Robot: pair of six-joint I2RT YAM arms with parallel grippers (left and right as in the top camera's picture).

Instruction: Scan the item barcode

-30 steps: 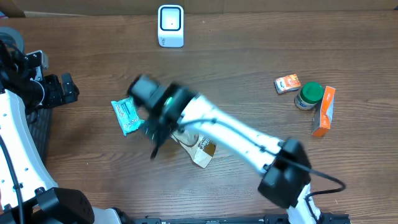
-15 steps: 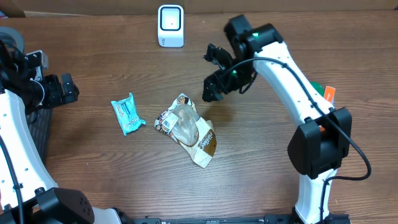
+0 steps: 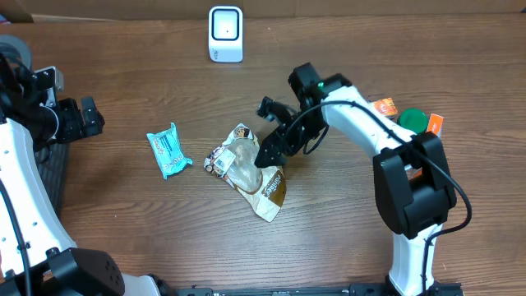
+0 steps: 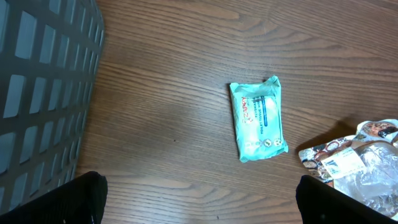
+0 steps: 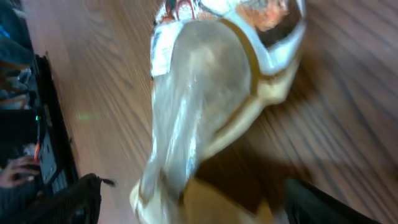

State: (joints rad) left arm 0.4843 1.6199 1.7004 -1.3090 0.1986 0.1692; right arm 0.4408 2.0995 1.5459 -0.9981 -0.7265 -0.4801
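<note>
Lying just under right hand (image 3: 268, 154), snack pouch (image 3: 242, 167)

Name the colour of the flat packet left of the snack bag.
Packet: teal, clearest in left wrist view.

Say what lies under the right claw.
The snack bag lies under the right claw, clear window up, on the table. The claw hides part of its right edge; the bag's underside is covered.

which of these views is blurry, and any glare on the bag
Right wrist: motion-blurred, the snack bag smeared and soft. Left wrist: sharp, the wipes pack in focus. Overhead: mostly sharp, a soft sheen on the bag's clear window.
</note>
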